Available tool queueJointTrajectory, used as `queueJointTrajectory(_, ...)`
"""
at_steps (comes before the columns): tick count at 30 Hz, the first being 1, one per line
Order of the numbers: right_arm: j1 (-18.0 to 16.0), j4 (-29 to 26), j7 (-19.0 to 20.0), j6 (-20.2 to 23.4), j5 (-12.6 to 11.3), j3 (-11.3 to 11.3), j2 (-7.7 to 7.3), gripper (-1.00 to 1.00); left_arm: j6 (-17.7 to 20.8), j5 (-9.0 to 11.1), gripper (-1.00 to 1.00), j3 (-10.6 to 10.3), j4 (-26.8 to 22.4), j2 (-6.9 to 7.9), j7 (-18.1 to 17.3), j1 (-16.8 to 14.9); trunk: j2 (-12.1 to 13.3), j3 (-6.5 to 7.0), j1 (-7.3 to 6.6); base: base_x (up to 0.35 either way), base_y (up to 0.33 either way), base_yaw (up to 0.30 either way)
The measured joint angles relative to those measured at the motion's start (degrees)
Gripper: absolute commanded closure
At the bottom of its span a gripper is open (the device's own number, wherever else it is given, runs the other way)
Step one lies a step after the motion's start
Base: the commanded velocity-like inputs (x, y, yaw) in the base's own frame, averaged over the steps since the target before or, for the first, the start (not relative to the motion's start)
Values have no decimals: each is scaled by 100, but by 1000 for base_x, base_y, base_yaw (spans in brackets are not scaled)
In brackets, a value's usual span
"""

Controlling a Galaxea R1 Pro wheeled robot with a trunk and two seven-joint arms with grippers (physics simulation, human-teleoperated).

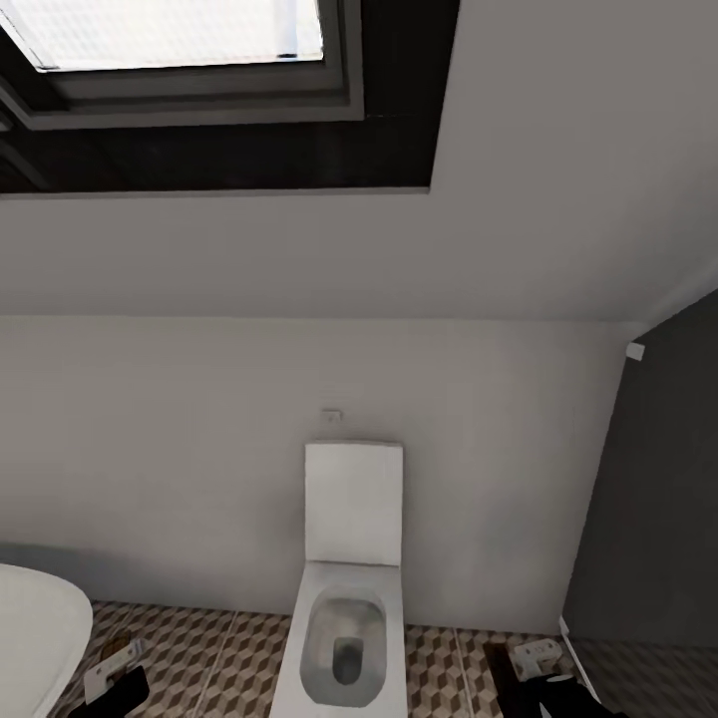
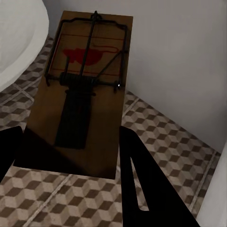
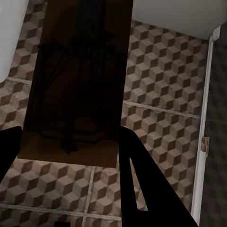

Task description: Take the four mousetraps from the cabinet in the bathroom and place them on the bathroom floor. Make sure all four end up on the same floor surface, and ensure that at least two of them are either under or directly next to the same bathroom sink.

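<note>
The left hand point(image 2: 71, 156) is clamped on a mousetrap point(image 2: 82, 90), its dark fingers point(image 2: 142, 184) either side of the board's near end; the trap's wire bar and red mark face the camera, held above the bathroom floor point(image 2: 161, 142) beside the white curve of a bathtub point(image 2: 19, 42); the right hand point(image 3: 71, 156) grips a second mousetrap point(image 3: 78, 80) the same way, over cube-patterned tiles near a dark wall point(image 3: 217, 118); in the head view both hands sit low, the left point(image 1: 118, 678) and the right point(image 1: 534, 673), flanking a white toilet point(image 1: 349, 598) with its lid raised against a pale wall point(image 1: 199, 449).
</note>
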Motion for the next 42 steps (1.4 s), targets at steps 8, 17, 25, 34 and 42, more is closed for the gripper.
queueJointTrajectory(8,0,0,22,-3,-7,0,6,100,0,0,100,0,0,0,0,2,0,0,0,0,0,0)
queueJointTrajectory(17,1,0,26,-18,-8,0,6,100,0,0,100,-1,-4,0,-5,2,0,0,0,0,0,0)
queueJointTrajectory(25,3,3,19,-23,-8,0,7,100,0,0,100,0,-4,0,-4,-3,0,0,0,0,0,0)
queueJointTrajectory(34,2,2,11,-20,-8,0,7,100,5,-6,100,-3,-13,-18,-16,2,0,0,0,0,0,0)
queueJointTrajectory(42,2,2,4,-13,-8,0,7,100,56,-6,100,-3,-24,-26,-30,-3,0,0,0,0,0,0)
